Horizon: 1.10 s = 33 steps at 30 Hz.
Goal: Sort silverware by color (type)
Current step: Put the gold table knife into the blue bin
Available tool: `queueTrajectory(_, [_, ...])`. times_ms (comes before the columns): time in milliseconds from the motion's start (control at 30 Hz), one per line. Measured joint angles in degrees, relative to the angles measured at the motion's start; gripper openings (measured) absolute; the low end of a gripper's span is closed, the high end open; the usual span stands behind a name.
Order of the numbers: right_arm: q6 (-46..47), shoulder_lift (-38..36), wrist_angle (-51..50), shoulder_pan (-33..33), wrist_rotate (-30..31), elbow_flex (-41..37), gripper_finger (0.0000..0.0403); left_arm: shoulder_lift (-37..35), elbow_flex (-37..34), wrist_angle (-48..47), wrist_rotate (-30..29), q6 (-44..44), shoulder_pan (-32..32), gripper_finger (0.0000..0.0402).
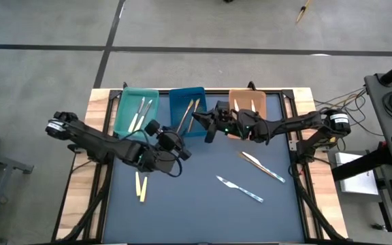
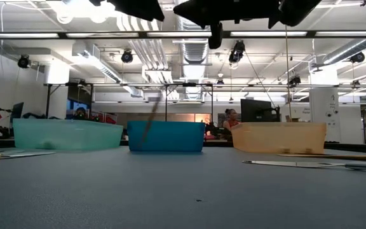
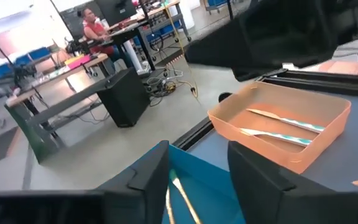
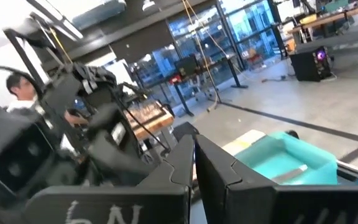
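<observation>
Three trays stand along the far edge. The teal tray [image 1: 136, 112] holds cream-handled pieces. In the blue tray [image 1: 187, 109] lie tan wooden pieces, and one tan piece [image 2: 148, 124] shows blurred and slanting, its top above the rim. The orange tray [image 3: 278, 127] holds two blue-handled pieces [image 3: 284, 124]. On the table lie cream-yellow pieces [image 1: 140, 187], a tan knife [image 1: 264, 167] and two blue-handled knives [image 1: 240, 189]. My left gripper [image 3: 197, 180] is open and holds nothing, just near of the blue tray. My right gripper [image 4: 194, 165] is shut, raised beside the blue tray's right side [image 1: 208, 133].
The dark table mat [image 1: 203, 204] has open room in its near half between the loose pieces. Both arms meet over the middle, close to each other, in front of the trays. A person sits at a desk in the room beyond the table.
</observation>
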Motion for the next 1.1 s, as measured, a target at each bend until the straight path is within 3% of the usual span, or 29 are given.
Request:
queueTrajectory(133, [-0.2, -0.3, -6.2, -1.0, 0.1, 2.0, 0.0008, -3.0, 0.0, -2.8, 0.0, 3.8, -0.2, 0.0168])
queueTrajectory(300, [-2.1, -0.2, -19.7, -1.1, 0.1, 6.8, 0.0008, -5.8, -0.4, -11.4, 2.0, 3.6, -0.3, 0.0168])
queueTrajectory(433, [-6.8, -0.6, -32.3, -0.1, -0.7, 10.0, 0.0008, -6.3, -2.9, -17.6, 15.0, 3.2, -0.8, 0.0159])
queueTrajectory(533, [-9.6, -1.7, -42.4, 1.6, -1.2, 12.6, 0.0008, -6.1, -6.9, -16.1, 24.4, 5.5, -0.8, 0.0153])
queueTrajectory(633, [-11.2, -2.3, -50.4, 3.3, -1.4, 14.4, 0.0008, -6.0, -12.8, -7.8, 33.3, 10.5, -0.8, 0.0147])
queueTrajectory(800, [-11.1, -3.3, -57.1, 6.0, -1.1, 15.0, 0.0008, -5.7, -23.6, 18.6, 42.4, 19.7, -0.8, 0.0140])
queueTrajectory(967, [-9.7, -5.2, -62.4, 8.7, 0.0, 15.1, 0.0008, -3.1, -29.6, 37.9, 43.7, 21.7, -0.1, 0.0138])
queueTrajectory(1100, [-9.6, -7.3, -65.1, 10.7, 0.2, 15.1, 0.0008, 0.3, -29.0, 40.3, 44.0, 21.3, 0.2, 0.0138])
